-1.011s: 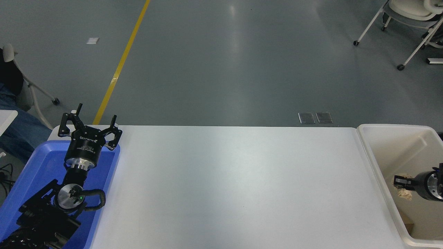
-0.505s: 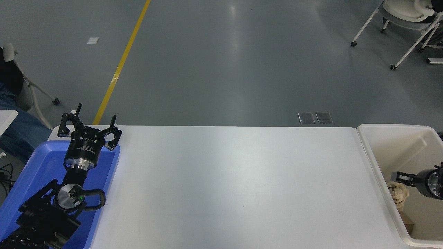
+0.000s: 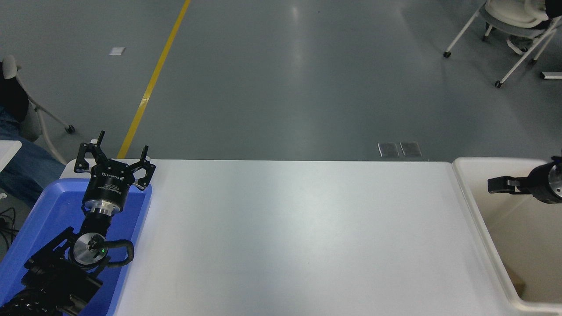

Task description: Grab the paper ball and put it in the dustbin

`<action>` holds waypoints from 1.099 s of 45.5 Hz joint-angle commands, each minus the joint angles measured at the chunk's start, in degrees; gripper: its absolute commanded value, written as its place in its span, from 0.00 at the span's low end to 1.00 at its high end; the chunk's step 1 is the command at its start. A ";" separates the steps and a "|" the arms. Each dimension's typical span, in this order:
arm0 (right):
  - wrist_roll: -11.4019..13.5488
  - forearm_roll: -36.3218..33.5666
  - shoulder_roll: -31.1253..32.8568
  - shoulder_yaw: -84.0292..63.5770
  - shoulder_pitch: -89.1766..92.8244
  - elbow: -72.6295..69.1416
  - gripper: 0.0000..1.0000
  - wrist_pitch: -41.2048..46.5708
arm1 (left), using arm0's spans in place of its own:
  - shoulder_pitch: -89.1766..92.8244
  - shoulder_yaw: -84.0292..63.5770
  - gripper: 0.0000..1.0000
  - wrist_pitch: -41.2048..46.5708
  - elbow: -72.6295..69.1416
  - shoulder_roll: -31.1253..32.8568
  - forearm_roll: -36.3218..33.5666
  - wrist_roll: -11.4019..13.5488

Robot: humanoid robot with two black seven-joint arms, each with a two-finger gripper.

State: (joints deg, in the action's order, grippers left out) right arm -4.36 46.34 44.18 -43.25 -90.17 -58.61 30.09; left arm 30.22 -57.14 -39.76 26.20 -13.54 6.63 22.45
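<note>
The cream-white dustbin (image 3: 477, 219) stands at the table's right end. My right gripper (image 3: 496, 184) comes in from the right edge and hovers over the dustbin's far part, above its rim. It is seen side-on, looks open and holds nothing. The paper ball does not show anywhere; the visible part of the dustbin's inside shows only a small brown patch (image 3: 519, 287) at the bottom near corner. My left gripper (image 3: 121, 147) is parked, open and empty, over the blue tray at the lower left.
A shallow blue tray (image 3: 44, 210) lies under the left arm at the table's left end. A person's leg in jeans (image 3: 22, 169) and a chair are at the far left. White wheeled chairs (image 3: 513, 26) stand on the floor at the top right.
The right gripper let go of the paper ball over the dustbin, then rose and moved toward the far side. The ball dropped out of sight. The left arm has not moved.
</note>
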 commanded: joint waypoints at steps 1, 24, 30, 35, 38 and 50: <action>0.05 -12.58 -5.15 -12.21 -23.37 -16.80 1.00 11.74 | -0.07 0.01 1.00 -0.05 -0.01 0.00 0.04 -0.03; 2.24 -23.56 -22.21 -14.84 -36.12 -23.92 1.00 14.91 | -0.16 0.01 1.00 0.21 -0.01 0.00 0.05 0.14; 4.80 -29.54 -25.37 -16.95 -38.93 -24.88 1.00 14.91 | -0.16 -0.08 1.00 0.21 -0.01 0.00 0.05 0.14; 5.50 -32.62 -26.60 -17.13 -41.39 -26.03 1.00 14.91 | -0.16 -0.08 1.00 0.21 -0.01 0.00 0.13 0.14; 5.85 -33.85 -27.05 -17.74 -43.06 -26.90 1.00 14.91 | -0.16 -0.08 1.00 0.30 -0.01 0.00 0.13 0.14; 6.12 -35.00 -27.49 -21.17 -47.11 -29.90 1.00 14.91 | -0.25 -0.08 1.00 0.30 -0.01 0.00 0.13 0.23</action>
State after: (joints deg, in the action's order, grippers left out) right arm 1.04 13.80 17.98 -61.76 -133.43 -85.91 44.91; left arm 30.02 -57.21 -39.50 26.19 -13.54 6.76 22.58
